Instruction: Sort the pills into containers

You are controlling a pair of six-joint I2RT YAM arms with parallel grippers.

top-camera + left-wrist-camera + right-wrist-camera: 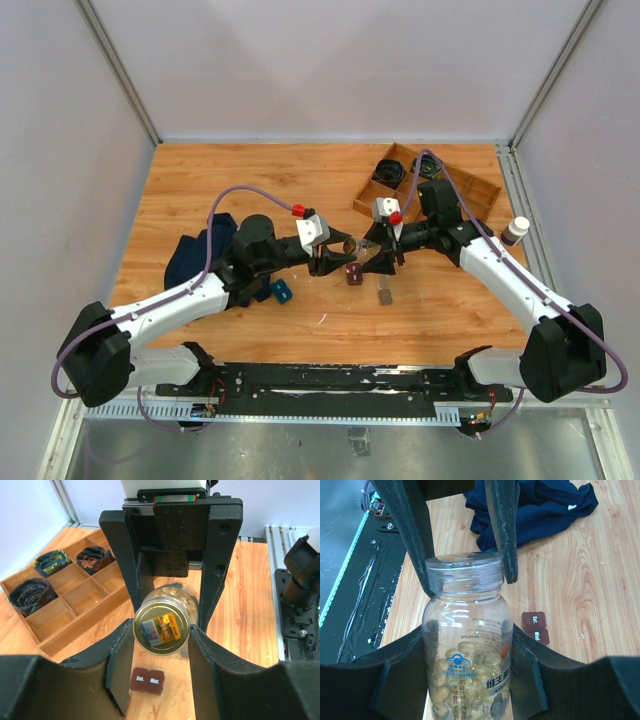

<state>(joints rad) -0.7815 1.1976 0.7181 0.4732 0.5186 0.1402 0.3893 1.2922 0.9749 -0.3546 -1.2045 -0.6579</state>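
Right pincer [470, 645] clamps the bottle [467, 615]; left pincer [161, 635] pinches its cap [464, 572]. If you twist off-axis, pills [447, 680] may spill past the containers [535, 627].

Several containers [139, 679]; 1 clear bottle [467, 630]; 1 tray [80, 625].

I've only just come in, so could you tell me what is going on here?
The right gripper holds a clear pill bottle by its body above the table. The left gripper has its fingers against the cap on both sides. The two brown containers lie side by side on the wood below.
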